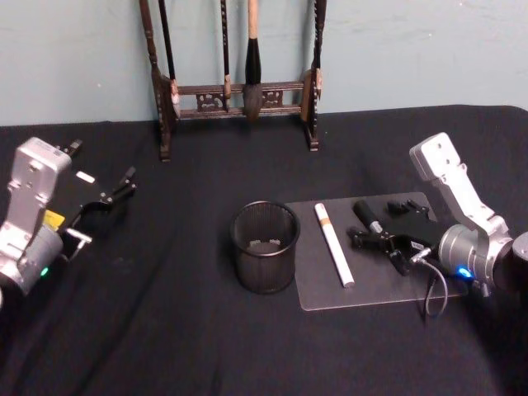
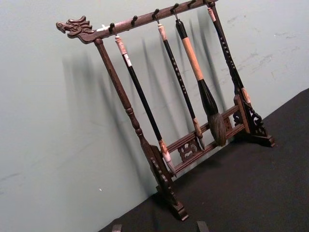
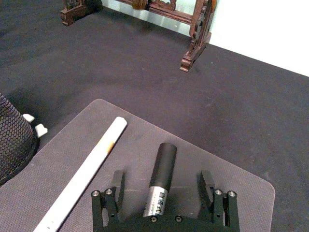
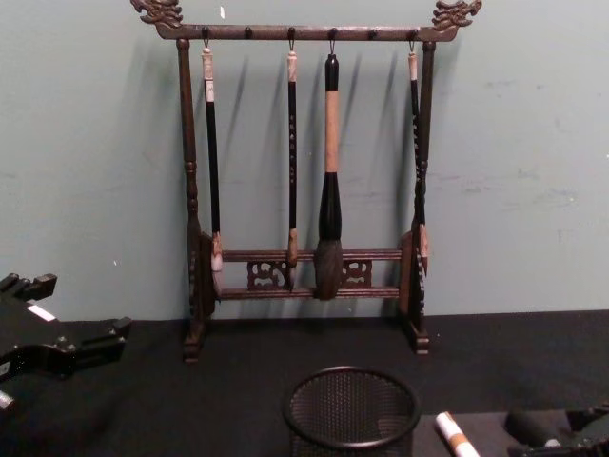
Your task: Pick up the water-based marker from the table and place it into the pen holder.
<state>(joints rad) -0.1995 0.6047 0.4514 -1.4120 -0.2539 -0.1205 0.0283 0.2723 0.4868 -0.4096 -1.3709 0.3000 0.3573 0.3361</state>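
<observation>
Head view: right gripper (image 1: 381, 224), jaws wide, straddles the marker (image 1: 365, 214) on a mat (image 1: 330, 293), holder (image 1: 264, 246) just left of it, left gripper (image 1: 124, 186) parked spread at far left; right wrist view: marker centred between the fingers, unpinched, so grasping seems in hand and closing squarely should come next
</observation>
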